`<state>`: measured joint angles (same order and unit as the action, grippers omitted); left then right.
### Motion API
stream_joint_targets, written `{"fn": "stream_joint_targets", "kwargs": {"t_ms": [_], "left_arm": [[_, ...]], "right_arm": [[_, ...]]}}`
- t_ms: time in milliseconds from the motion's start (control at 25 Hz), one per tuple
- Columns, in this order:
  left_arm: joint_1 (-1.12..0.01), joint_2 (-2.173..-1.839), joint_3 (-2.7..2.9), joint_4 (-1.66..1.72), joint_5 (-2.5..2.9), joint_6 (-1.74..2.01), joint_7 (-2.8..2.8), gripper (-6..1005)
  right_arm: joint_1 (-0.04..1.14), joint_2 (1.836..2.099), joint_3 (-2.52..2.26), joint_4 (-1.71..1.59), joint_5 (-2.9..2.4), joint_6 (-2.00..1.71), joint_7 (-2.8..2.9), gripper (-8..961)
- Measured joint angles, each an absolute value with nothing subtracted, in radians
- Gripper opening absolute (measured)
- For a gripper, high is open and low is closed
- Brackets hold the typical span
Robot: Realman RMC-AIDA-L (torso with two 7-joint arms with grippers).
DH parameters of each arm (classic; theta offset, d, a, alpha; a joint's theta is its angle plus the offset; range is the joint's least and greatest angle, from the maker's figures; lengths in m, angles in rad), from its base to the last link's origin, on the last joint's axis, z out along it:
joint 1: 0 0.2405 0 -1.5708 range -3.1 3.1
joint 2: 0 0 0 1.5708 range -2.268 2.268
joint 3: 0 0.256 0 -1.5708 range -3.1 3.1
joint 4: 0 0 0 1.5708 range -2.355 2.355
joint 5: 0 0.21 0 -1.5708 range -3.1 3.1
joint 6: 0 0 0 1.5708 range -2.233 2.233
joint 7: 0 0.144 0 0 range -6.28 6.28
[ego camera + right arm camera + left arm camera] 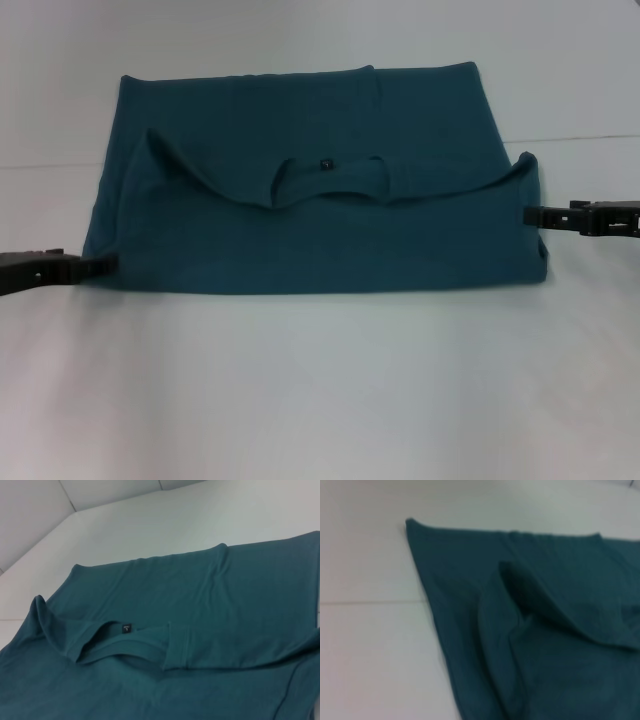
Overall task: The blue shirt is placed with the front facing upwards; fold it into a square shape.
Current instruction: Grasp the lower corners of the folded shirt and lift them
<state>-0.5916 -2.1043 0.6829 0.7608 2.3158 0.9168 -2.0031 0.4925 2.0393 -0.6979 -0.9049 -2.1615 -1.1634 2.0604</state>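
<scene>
Blue shirt [320, 215] lay in the middle of the white table [320, 400], folded into a wide block. Its near half had been laid over the far half, so the round collar [325, 185] and a small black tag [325, 162] showed in the middle on top. The folded edge rose in soft bumps near both sides. A white letter L could be seen on the tag. The left gripper [100, 266] sat low at the near left corner of the shirt, its tip touching the cloth. The right gripper [532, 214] sat at the right edge, its tip above the cloth. Both grippers were open, not pinching the cloth.
</scene>
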Motion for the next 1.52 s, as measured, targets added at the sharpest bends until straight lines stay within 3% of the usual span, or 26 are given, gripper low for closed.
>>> {"fn": "stream_joint_targets", "kwargs": {"t_ms": [1280, 1520], "left_arm": [[-0.637, -2.111, 0.709, 0.663, 2.381, 0.806, -1.971, 874], [-0.640, -2.111, 0.721, 0.655, 2.381, 0.805, -1.971, 832]], "right_arm": [[0.500, 2.049, -0.700, -0.897, -2.166, -1.124, 2.048, 930], [0.500, 2.050, -0.699, -0.897, -2.166, -1.124, 2.048, 930]]}}
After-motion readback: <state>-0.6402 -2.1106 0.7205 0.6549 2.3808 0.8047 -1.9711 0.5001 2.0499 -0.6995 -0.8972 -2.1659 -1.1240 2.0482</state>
